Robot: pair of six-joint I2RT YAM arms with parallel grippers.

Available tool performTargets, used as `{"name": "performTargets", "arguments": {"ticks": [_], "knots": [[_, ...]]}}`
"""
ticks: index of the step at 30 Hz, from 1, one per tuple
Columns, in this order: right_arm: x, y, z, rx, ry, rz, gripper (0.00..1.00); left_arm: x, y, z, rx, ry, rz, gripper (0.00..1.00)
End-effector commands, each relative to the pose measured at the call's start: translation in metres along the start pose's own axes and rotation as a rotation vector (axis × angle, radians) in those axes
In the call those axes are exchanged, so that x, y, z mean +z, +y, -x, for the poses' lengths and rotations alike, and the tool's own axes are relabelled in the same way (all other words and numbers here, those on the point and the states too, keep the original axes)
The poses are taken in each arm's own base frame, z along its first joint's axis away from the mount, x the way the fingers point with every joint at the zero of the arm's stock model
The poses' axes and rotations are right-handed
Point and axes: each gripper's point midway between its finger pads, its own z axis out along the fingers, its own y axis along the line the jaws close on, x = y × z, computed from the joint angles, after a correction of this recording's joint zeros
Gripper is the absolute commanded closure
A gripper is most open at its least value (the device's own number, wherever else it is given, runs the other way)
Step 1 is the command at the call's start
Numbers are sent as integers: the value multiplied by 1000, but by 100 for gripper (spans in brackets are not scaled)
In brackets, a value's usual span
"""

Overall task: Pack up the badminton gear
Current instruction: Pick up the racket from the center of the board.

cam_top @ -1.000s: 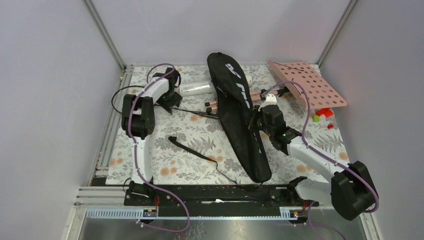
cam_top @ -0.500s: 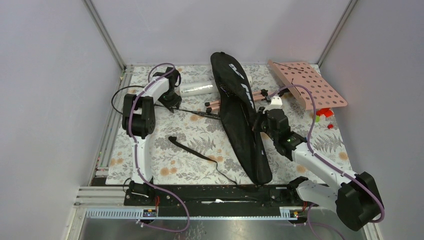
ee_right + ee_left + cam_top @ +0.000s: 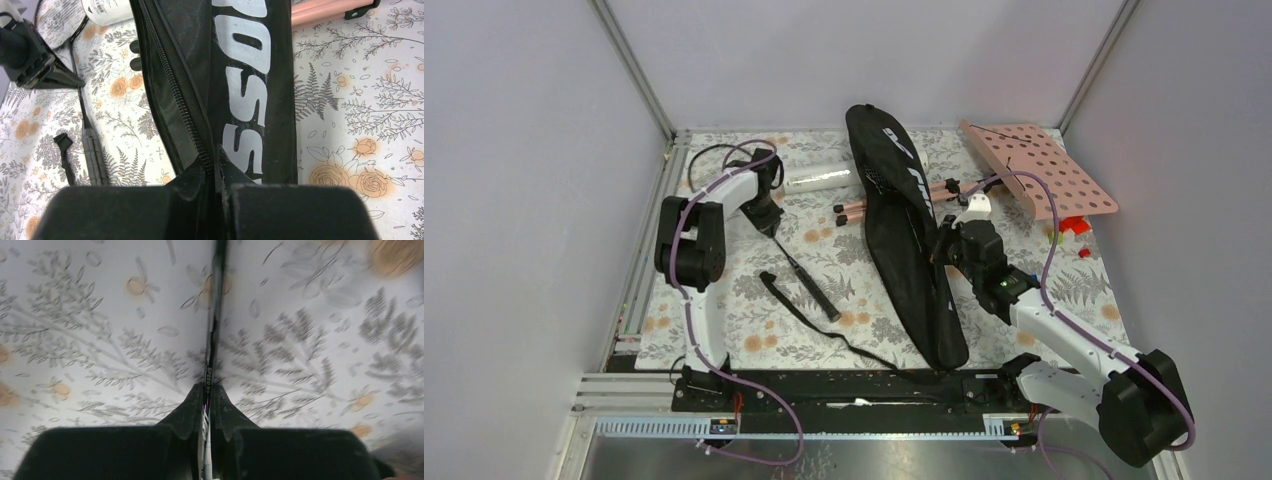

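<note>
A floral cloth [image 3: 754, 335] covers the table. The black racket-shaped bag [image 3: 904, 235] is the biggest item on it. It lies lengthwise at the centre, its wide end at the far edge and its narrow end near the arm bases, with white lettering [image 3: 247, 100] along its top face. Its zip [image 3: 175, 85] gapes open along the left side.

The right gripper [image 3: 945, 252] sits at the bag's right edge about halfway along. In the right wrist view its fingers [image 3: 192, 182] are pressed together on the bag's fabric beside the zip.

To the far right the pink perforated music stand [image 3: 1044, 170] lies tipped over. Its pink legs [image 3: 864, 207] reach left, passing the bag.

A thin black racket [image 3: 802, 272] lies left of the bag, apart from it. Its shaft slants from the left gripper [image 3: 771, 226] down to the wrapped handle [image 3: 821, 303], which points toward the near side. The left wrist view shows the left claw's fingers [image 3: 186, 412] pinching the shaft [image 3: 214, 330] tightly. The racket's head is hard to make out behind the arm.

The long white tube [image 3: 816, 178] lies on its side at the far left, just beside the bag's wide end. The black strap [image 3: 789, 298] trails across the cloth beside the handle, curving toward the bag's narrow end. Small coloured blocks [image 3: 1072, 227] sit near the stand at the right edge.
</note>
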Motion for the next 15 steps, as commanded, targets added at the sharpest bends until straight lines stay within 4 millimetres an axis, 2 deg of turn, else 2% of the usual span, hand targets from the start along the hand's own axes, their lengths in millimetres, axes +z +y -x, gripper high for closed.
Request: {"name": "performTargets", "arguments": {"ticks": [1, 5, 9, 12, 15], "knots": [[-4, 8, 31, 21, -114, 27, 100, -14, 27, -20, 155, -41, 6, 100], [-2, 11, 29, 22, -99, 38, 100, -45, 45, -21, 228, -216, -2, 100], [2, 19, 32, 32, -75, 57, 100, -66, 62, -29, 262, -342, -11, 100], [6, 23, 38, 38, -66, 52, 100, -86, 65, -32, 281, -426, -33, 100], [9, 18, 50, 57, -78, -10, 100, -110, 57, -41, 338, -505, -82, 100]]}}
